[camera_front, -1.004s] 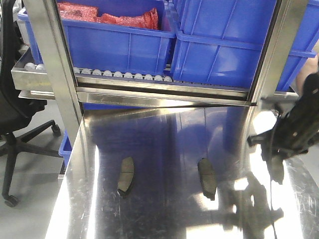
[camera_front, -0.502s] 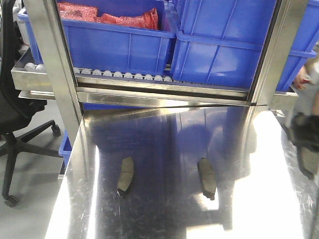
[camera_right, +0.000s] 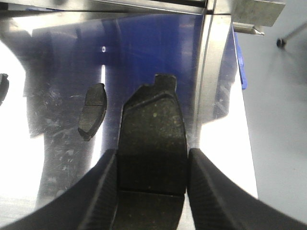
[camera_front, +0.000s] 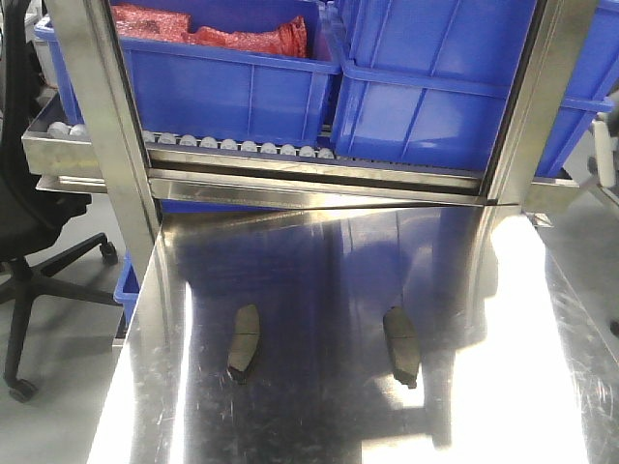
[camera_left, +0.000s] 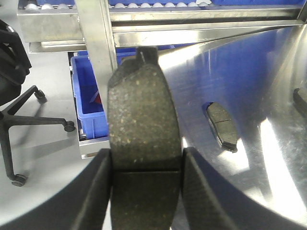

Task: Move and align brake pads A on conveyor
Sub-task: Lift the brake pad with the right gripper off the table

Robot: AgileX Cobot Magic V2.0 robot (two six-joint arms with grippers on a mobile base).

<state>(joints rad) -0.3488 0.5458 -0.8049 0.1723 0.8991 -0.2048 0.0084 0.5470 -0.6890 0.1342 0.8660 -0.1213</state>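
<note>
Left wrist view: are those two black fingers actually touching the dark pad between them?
Touching. The left wrist view shows the left gripper with both fingers pressed flush against the brake pad, no gap either side.

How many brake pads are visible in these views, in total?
4. On the table lie a left pad and a right pad. The left gripper holds a third pad; the right gripper holds a fourth pad. No other shows.

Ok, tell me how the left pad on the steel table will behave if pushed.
The left pad lies flat on the shiny steel table, so it would probably slide, not roll or tip. The matching pad in the left gripper juts out unbent, so likely stiff.
</note>
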